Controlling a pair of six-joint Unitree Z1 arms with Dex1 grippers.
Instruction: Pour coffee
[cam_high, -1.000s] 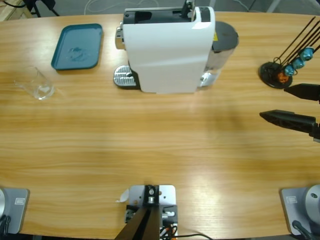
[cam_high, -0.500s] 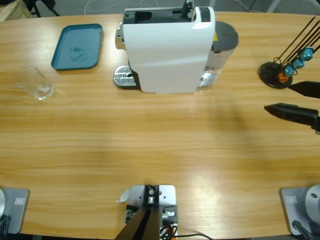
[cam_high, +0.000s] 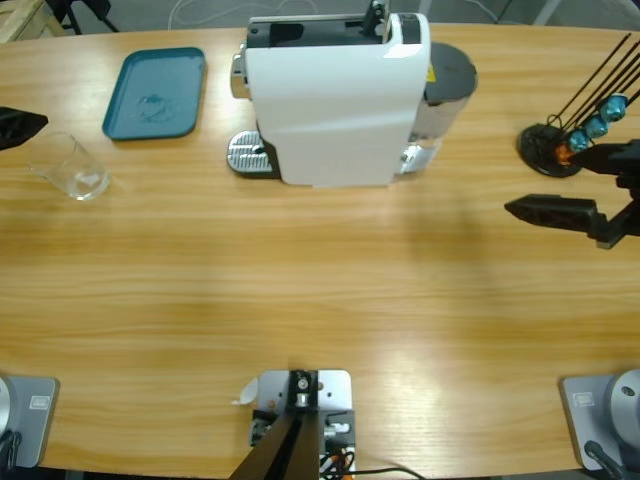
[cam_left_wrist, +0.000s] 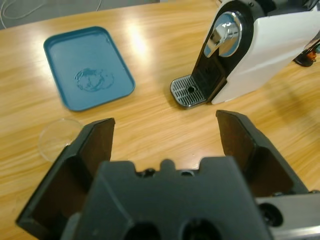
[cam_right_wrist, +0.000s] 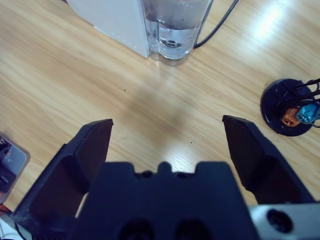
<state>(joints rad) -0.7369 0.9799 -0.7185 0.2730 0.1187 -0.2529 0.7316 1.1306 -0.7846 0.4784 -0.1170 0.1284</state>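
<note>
Both claws stood wide with nothing between them. From above, the right gripper (cam_high: 575, 185) hovered over the table's right end, one jaw just beside the black pod stand (cam_high: 548, 150) with its blue and orange pods. At the left edge, only a black tip of the left gripper (cam_high: 18, 122) showed, near the clear glass (cam_high: 75, 170). The teal tray (cam_high: 155, 92) lay far-left of the white coffee machine (cam_high: 335, 100).

Along the left gripper (cam_left_wrist: 165, 132), the glass (cam_left_wrist: 57, 137) sat by the left jaw, the tray (cam_left_wrist: 87, 67) beyond it; whether it held coffee could not be told.

Along the right gripper (cam_right_wrist: 167, 135), bare wood lay below, the machine's water tank (cam_right_wrist: 175, 30) ahead, the pod stand (cam_right_wrist: 290, 107) right.
</note>
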